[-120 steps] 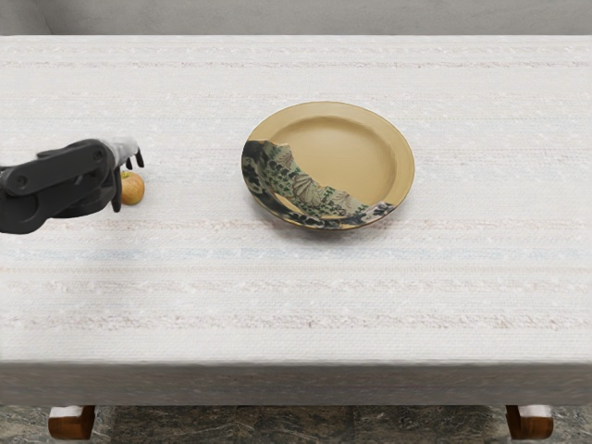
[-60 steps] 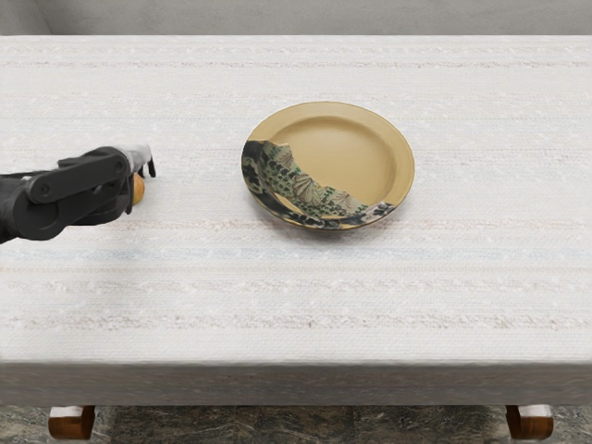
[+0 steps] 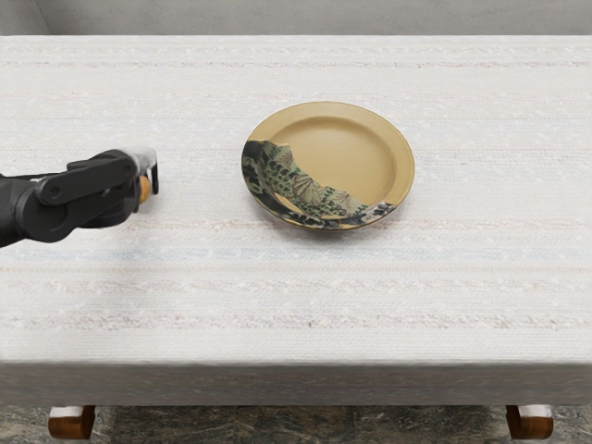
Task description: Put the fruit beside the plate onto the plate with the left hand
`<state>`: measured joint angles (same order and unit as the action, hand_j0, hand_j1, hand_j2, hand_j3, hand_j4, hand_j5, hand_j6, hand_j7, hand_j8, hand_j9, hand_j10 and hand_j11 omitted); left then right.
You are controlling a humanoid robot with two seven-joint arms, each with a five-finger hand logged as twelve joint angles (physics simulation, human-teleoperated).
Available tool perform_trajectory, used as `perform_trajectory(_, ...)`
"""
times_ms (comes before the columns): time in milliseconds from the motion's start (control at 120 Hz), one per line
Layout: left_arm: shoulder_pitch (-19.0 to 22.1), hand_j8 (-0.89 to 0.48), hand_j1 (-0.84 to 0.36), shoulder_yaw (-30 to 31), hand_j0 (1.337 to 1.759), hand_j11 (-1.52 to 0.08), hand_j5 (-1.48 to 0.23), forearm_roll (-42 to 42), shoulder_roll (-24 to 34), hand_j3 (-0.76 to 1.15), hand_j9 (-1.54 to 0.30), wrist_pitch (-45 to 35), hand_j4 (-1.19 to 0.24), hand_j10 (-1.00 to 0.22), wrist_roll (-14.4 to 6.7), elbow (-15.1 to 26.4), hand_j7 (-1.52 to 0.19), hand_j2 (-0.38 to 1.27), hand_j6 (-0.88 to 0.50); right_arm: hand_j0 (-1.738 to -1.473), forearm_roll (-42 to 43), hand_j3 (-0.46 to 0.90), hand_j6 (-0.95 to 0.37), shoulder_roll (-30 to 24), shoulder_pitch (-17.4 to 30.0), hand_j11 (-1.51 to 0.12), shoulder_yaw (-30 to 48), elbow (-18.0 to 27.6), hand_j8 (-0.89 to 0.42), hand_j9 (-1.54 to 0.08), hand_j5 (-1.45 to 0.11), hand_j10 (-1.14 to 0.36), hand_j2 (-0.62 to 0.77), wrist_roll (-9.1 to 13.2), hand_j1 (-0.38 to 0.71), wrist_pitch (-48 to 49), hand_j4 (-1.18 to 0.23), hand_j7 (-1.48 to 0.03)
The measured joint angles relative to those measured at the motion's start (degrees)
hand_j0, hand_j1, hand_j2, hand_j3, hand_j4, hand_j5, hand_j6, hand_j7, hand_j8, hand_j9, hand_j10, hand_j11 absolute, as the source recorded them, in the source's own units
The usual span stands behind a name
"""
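As the left hand [image 3: 128, 178] now lies: it covers the fruit [image 3: 144, 190] from the left and above, and its arm reaches in from the picture's left edge, low over the bench [image 3: 370, 277].
Change over the last second: the hand has travelled right. It was beside the fruit, with most of the fruit showing, and is now over it. Only a thin orange sliver shows at the hand's right edge.
Hand state: hidden by the hand's own back, so whether it is apart, together or clamped on the fruit cannot be told.
Fruit position: on the bench at the left, well apart from the plate [image 3: 403, 157], at about the same spot as a second ago or nudged a touch right.
Plate: unmoved, with nothing on it.
Meaning for the task: the reach looks finished and the grasp is probably under way. The lift, the carry to the right and the set-down all remain.
Right hand: not in view.
Writing and brands: none readable. The plate bears a dark painted pattern across its lower left, without lettering, and the bench's pale striped cover carries no label.
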<state>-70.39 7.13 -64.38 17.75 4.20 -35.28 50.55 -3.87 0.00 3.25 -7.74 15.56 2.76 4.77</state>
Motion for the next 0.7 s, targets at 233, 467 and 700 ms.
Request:
perform_trajectory(233, -0.69, -0.22, -0.40, -0.94, 1.649, -1.13, -1.10, 3.40, 0.25, 0.00, -1.10, -0.30, -0.81, -0.41, 0.35, 0.78, -1.06, 0.33, -0.31, -1.658, 0.00, 0.00, -0.01, 0.00, 0.00, -0.02, 0.01, 0.00, -0.01, -0.02, -0.02, -0.01, 0.00, -0.01, -0.33, -0.02, -0.01, -0.02)
perform_trajectory(467, -6.45, -0.18, -0.41, -4.79, 1.647, -1.17, -1.17, 12.22, 6.42, 0.00, -1.15, 2.17, -0.81, -0.41, 0.33, 7.52, -1.15, 0.36, -0.23, -1.658, -0.01, 0.00, -0.01, 0.00, 0.00, -0.02, 0.01, 0.00, -0.01, -0.02, -0.02, -0.01, 0.00, -0.01, -0.33, -0.03, -0.01, -0.02)
perform_trajectory(700, -9.81, -0.18, -0.40, -16.91, 1.646, -1.18, -1.20, 21.19, 6.34, 0.00, -1.17, 10.32, -0.80, -0.43, 0.32, 9.05, -1.18, 0.39, -0.22, -1.658, -0.01, 0.00, -0.01, 0.00, 0.00, -0.02, -0.01, 0.00, -0.01, -0.02, -0.02, -0.01, 0.00, -0.01, -0.33, -0.02, -0.01, -0.02)
